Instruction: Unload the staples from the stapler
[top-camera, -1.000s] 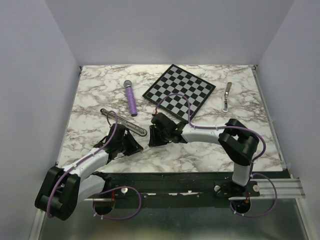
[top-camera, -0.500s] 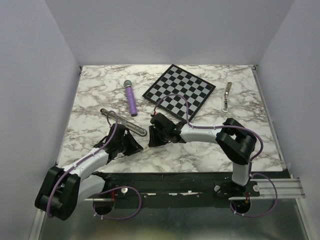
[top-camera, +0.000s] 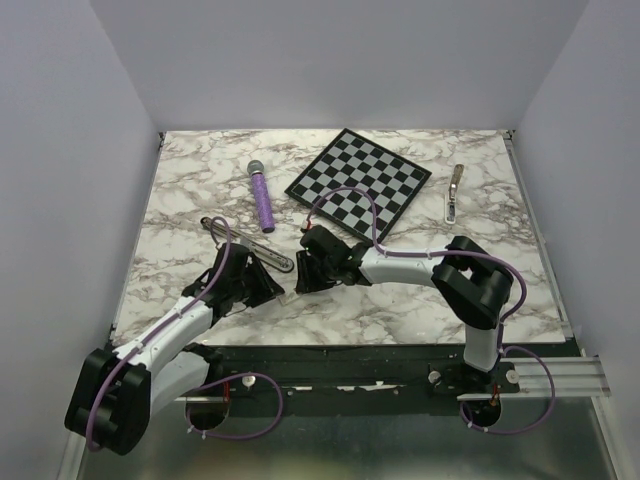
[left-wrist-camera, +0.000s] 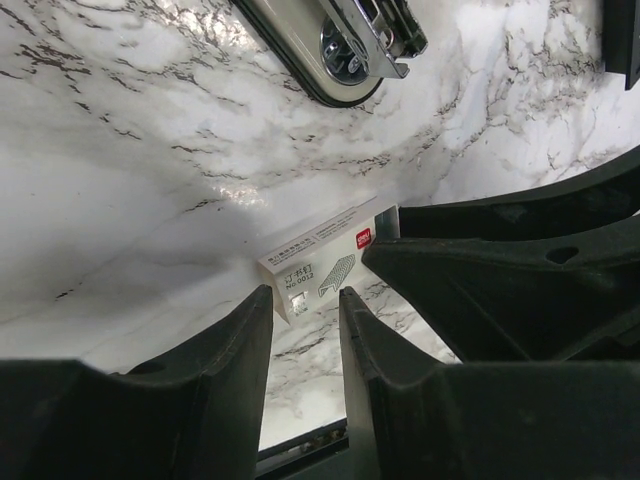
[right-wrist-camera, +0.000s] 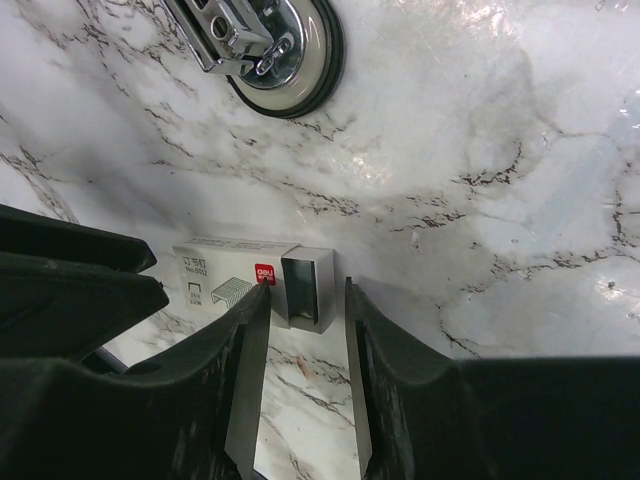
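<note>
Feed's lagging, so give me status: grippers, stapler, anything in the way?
Left gripper and right gripper open, tips at opposite ends of the staple box. Stapler lies beyond the tips, neither gripper on it. Nothing between it and them.

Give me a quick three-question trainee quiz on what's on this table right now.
1. True or false: the staple box lies between the left gripper and the right gripper.
2. Fill in: the stapler lies ___ to the arms' bases than the purple stick.
3. Which lies farthest right in the top view? A: stapler. B: purple stick. C: chessboard.
Key: 1 true; 2 nearer; 3 C.
</note>
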